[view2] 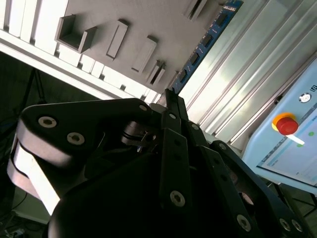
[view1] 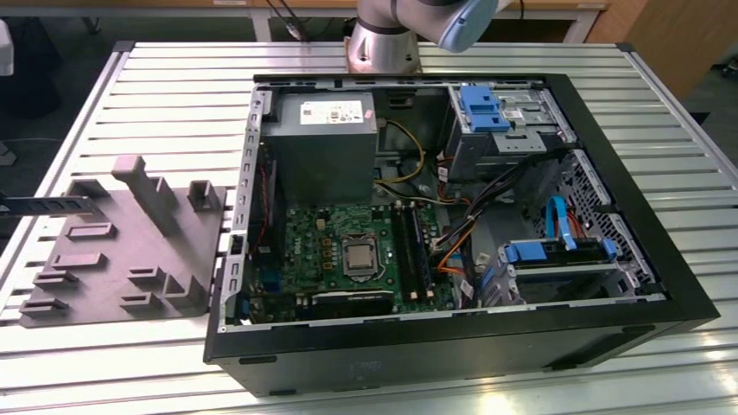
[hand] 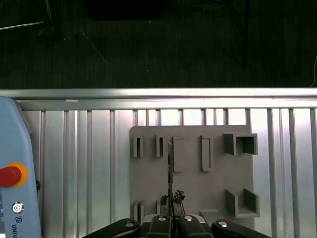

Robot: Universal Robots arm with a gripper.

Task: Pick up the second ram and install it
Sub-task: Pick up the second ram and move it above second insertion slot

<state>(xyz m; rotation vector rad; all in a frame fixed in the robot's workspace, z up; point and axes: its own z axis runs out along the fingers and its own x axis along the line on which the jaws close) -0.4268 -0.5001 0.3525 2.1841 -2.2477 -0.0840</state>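
the gripper [hand: 171, 202] was clenched on the second ram [hand: 170, 168], seen edge-on over the grey holder tray [hand: 198, 188]. in the exterior view it sat at nine o'clock from the open computer case [view1: 461, 346].
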